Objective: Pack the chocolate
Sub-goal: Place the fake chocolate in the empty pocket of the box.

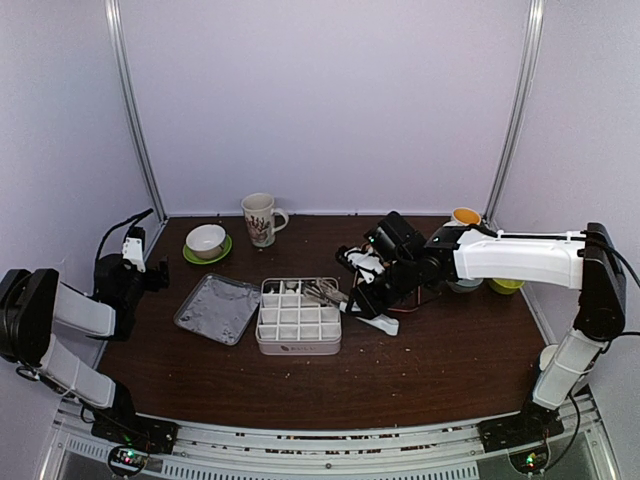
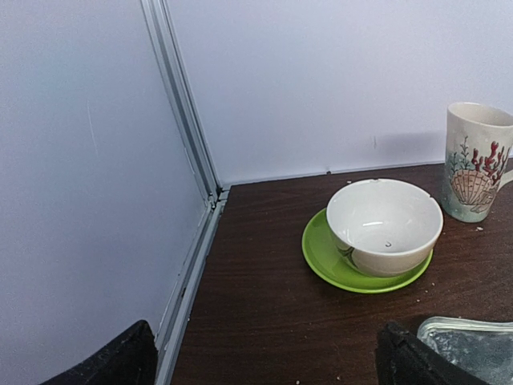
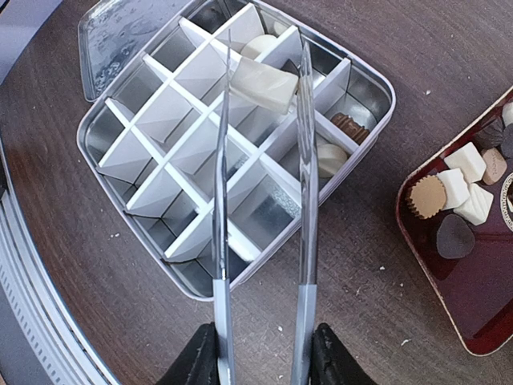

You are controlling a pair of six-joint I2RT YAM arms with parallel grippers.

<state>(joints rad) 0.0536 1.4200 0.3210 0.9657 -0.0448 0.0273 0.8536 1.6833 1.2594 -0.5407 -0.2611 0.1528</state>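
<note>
My right gripper is shut on the handles of metal tongs. The tong tips pinch a white chocolate above the far cells of a silver tin with white dividers. A brown piece and white pieces lie in cells on the tin's right side. More chocolate, white, tan and dark, lies in a dark red tray at the right. In the top view the right gripper is at the tin's right end. My left gripper is open and empty.
The tin's lid lies left of the tin. A white bowl on a green saucer and a shell-patterned mug stand at the back left. Cups stand at the back right, behind the right arm. The left gripper is near the left wall.
</note>
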